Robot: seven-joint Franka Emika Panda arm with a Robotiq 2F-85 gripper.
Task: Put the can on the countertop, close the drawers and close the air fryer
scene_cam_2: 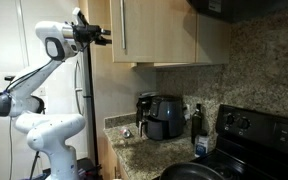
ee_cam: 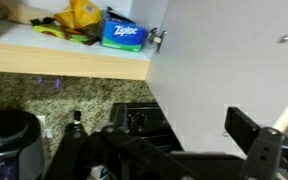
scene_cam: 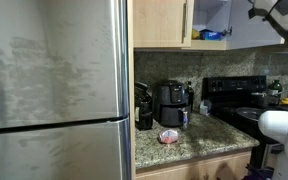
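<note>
Hanging high by the cupboard (scene_cam_2: pixel 169 35)

We see the fingers (scene_cam_2: pixel 104 38) apart and holding nothing, up beside the cupboard. The air fryer (scene_cam_2: pixel 164 116) stands on the counter (scene_cam_2: pixel 134 145) well below them. The can we can make out on the counter.

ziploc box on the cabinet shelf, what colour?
Mostly blue. The Ziploc box shows best in the wrist view.
</note>
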